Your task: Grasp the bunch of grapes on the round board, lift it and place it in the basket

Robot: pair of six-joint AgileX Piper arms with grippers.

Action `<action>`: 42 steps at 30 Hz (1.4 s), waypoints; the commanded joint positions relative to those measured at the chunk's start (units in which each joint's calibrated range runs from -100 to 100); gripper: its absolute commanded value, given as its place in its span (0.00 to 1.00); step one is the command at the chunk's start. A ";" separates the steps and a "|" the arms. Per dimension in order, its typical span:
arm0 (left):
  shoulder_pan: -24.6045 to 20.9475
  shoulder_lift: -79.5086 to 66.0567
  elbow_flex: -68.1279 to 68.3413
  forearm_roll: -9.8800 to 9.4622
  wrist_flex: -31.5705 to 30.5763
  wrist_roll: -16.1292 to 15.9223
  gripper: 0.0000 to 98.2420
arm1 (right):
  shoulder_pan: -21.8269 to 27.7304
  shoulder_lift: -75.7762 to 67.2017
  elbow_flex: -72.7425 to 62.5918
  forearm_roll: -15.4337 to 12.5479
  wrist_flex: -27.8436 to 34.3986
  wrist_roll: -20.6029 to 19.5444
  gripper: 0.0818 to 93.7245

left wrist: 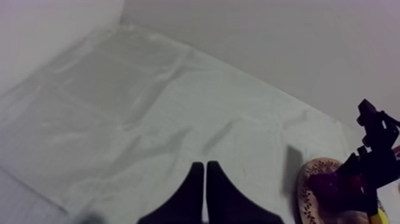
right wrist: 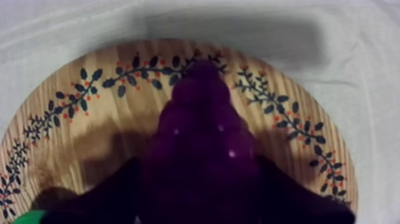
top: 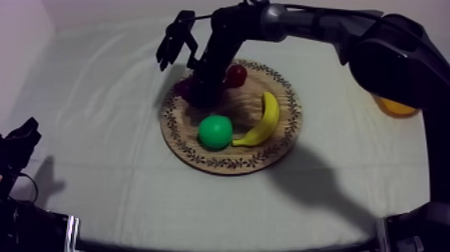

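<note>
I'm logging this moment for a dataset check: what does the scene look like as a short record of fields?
board: round wooden board, mid-table
grapes: bunch of grapes, lying on the board
right gripper: right gripper, down at the grapes
left gripper: left gripper, shut, low at its own side
other fruit on board: green fruit, banana, small red fruit
basket: yellow basket, at the table's right edge

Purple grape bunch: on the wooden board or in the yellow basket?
On the board: purple bunch of grapes lies on the round wooden board, partly over its patterned rim.
</note>
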 commanded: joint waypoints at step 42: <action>-0.03 0.05 0.00 0.02 -0.01 0.00 0.00 | 35.68 -45.94 33.41 -4.04 -4.15 -0.55 0.31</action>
